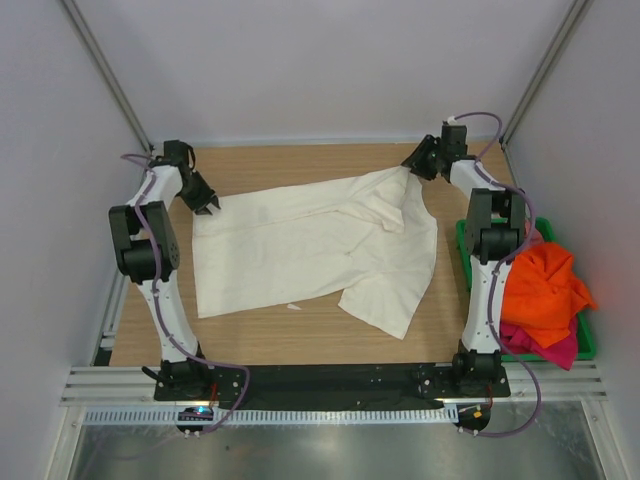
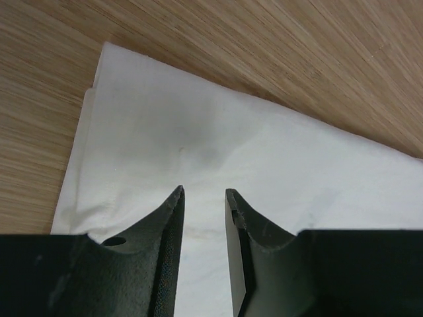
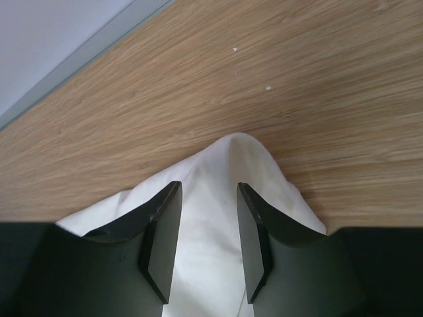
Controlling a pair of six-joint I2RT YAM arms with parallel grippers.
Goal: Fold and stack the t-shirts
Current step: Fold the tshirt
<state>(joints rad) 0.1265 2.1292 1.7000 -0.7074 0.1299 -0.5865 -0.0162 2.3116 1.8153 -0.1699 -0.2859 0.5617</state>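
**Cream shirt flat, jaws parted**

The cream-white t-shirt (image 1: 310,250) is spread on the counter (image 1: 300,340). Its far-left corner is overhung by the narrowly parted jaws of the left arm (image 1: 150,250). A raised fold at its far-right tip is straddled by the parted jaws of the right arm (image 1: 490,240). An orange t-shirt (image 1: 540,280) and a magenta t-shirt (image 1: 545,347) are heaped in the green bin (image 1: 586,345) alongside.
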